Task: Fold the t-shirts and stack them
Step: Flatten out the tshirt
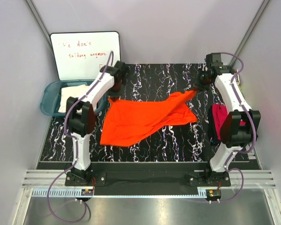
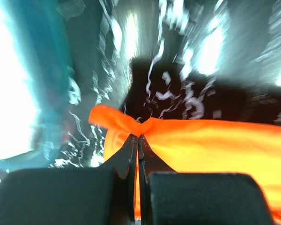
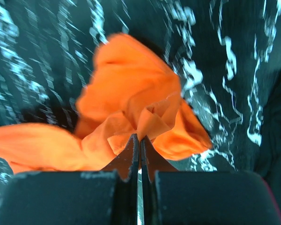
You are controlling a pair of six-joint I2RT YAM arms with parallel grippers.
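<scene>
Your left end effector (image 2: 138, 138) is clamped on a bunched corner of the orange t-shirt (image 1: 147, 119). In the left wrist view its two fingers meet with the cloth pinched between them, and the fabric runs off to the right. Your right end effector (image 3: 139, 138) is likewise closed on the shirt's opposite far corner, with a crumpled knot of orange just above its tips.

From above, the shirt is spread across the middle of the table (image 1: 150, 77), strung between the two end effectors along its far edge. Its near-left part reaches toward the left arm's base.

The magenta t-shirt (image 1: 218, 119) lies at the right side of the table, largely covered by the right arm. In the right wrist view it shows only as a sliver cut off at the frame's right edge. The cream-white t-shirt (image 1: 72, 96) sits in the teal tub (image 1: 49, 101) at the table's left edge, partly behind the left arm.

From above you can just make out both end effectors' tips, where they meet the orange cloth. The left wrist picture is heavily blurred, so the tub is only a teal smear there. A whiteboard (image 1: 84, 54) stands behind the tub, its red writing too faint to read fully.
</scene>
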